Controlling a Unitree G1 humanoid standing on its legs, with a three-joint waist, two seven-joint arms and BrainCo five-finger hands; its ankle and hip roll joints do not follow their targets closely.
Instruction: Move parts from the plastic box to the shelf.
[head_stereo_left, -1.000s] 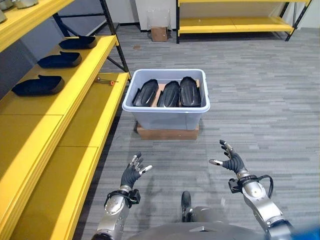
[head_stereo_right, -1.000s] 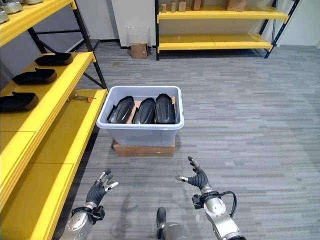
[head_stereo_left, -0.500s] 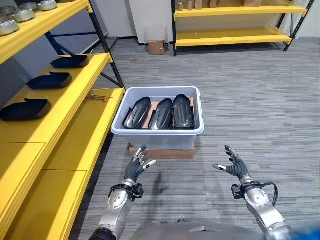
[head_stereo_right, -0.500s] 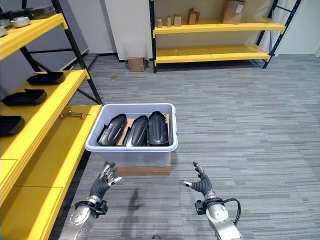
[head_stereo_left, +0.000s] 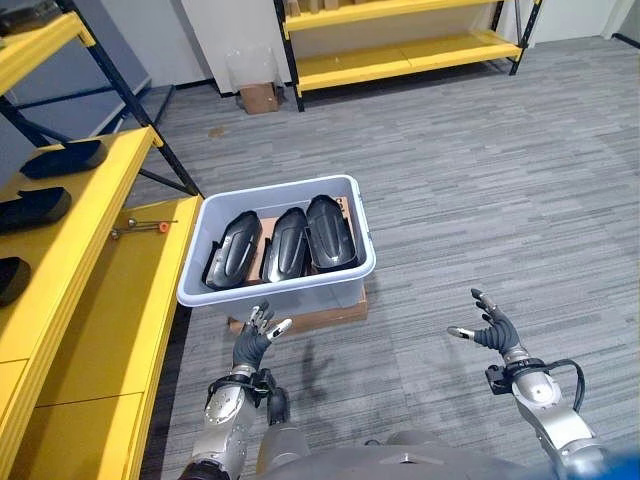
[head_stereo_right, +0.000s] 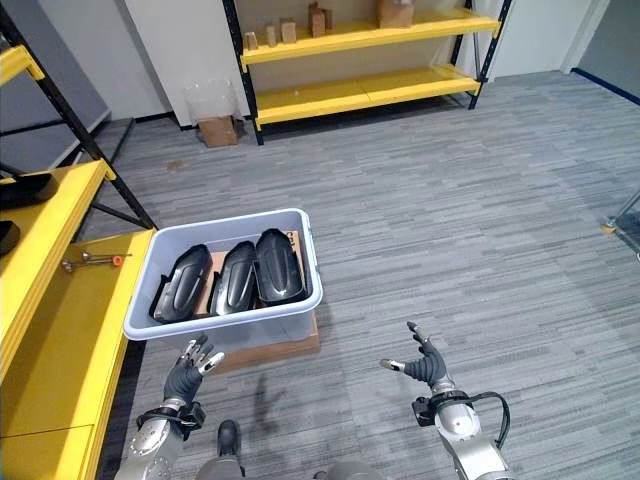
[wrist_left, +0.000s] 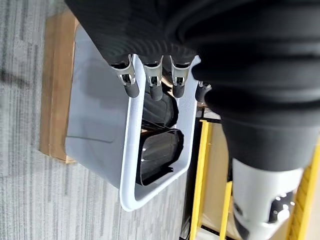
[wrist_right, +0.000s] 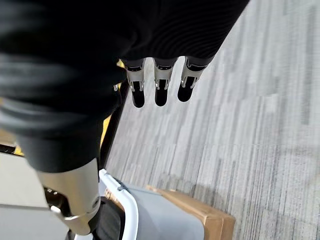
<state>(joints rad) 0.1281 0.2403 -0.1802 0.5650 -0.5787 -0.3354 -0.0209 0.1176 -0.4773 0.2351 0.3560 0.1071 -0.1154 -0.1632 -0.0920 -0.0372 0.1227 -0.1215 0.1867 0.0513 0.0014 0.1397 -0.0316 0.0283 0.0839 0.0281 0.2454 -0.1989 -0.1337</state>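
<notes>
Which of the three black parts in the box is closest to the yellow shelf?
The leftmost black part in the plastic box. It lies on the side facing the yellow shelf, while the other two sit further right.

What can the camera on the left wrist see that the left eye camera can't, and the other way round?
The left wrist view alone shows the left hand from close up, fingers straight. The left eye view alone shows the right hand, open above the carpet. Both show the plastic box with black parts on its cardboard base.
</notes>
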